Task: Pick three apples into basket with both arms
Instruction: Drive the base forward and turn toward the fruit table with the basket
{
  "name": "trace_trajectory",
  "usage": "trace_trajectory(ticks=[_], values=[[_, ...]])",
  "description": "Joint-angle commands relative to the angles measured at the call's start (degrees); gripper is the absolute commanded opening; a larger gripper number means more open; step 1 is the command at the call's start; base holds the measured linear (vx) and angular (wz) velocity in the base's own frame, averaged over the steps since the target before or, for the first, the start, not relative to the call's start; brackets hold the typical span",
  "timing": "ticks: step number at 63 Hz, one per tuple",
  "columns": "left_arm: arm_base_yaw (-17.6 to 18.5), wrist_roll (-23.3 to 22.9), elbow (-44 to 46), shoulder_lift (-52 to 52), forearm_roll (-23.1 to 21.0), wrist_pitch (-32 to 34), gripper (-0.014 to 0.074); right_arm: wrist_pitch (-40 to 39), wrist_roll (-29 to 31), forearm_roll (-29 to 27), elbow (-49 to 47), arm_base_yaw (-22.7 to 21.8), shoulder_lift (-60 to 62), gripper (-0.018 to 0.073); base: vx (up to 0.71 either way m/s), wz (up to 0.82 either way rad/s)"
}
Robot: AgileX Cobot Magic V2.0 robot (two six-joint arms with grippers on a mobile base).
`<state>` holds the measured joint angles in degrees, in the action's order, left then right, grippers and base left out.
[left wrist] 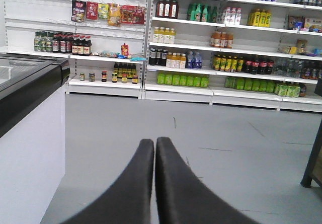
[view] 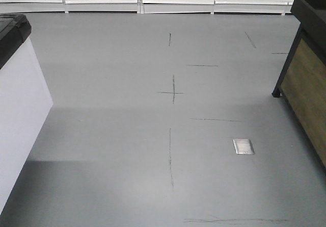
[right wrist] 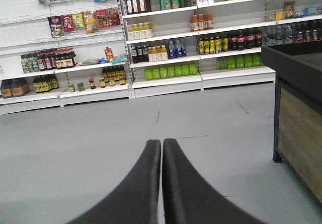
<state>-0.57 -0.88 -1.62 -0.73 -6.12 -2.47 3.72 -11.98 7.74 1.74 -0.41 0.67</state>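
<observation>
2 grippers, both pressed fully closed with nothing between them: the left gripper (left wrist: 154, 141) and the right gripper (right wrist: 161, 142) hang above grey floor (view: 127, 135). Beyond stand stocked shelves (left wrist: 226, 48), with a white freezer (view: 20, 109) at left and a wood-panelled stand (view: 305, 94) at right. Where the apples and basket lie cannot be told.

The front view tilts down over the floor (view: 112, 135); both wrist views look level across it toward the same far shelves (left wrist: 177, 88).
</observation>
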Motion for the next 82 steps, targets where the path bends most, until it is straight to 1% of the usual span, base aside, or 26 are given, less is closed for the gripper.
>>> trace_trajectory(ticks=[1, 82], values=[[-0.2, -0.1, 1.5, -0.8, -0.2, 4.3, -0.0006, -4.1, 0.4, 0.1, 0.6, -0.3, 0.7, -0.0005, 0.12, -0.02], [-0.2, -0.1, 1.5, -0.8, -0.2, 4.3, -0.0006, -4.1, 0.4, 0.1, 0.6, -0.3, 0.7, -0.0005, 0.19, -0.05]])
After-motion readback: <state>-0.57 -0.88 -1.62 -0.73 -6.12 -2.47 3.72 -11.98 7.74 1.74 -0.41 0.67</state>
